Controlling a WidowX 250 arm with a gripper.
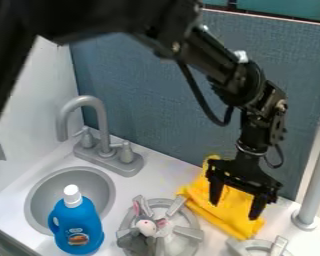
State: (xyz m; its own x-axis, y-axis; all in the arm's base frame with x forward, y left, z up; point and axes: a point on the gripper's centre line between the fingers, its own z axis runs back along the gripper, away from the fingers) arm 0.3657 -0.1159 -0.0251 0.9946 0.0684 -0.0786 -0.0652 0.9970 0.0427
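Note:
The gripper (236,202) hangs at the right over a yellow cloth (219,215), its two fingers spread apart with nothing gripped between them. The cloth lies crumpled on the white counter near the back wall, partly hidden behind the fingers; whether they touch it I cannot tell. To the left of the cloth, a grey and white plush bunny (148,228) with pink ears rests on a grey stove burner (187,232). A blue bottle with a white cap (77,225) stands upright at the front edge of the round grey sink (39,201).
A grey faucet (91,102) with two handles rises behind the sink. Part of a second burner (259,246) shows at the bottom right, and a grey post (315,180) stands at the right edge. A blue-grey panel (169,115) backs the counter.

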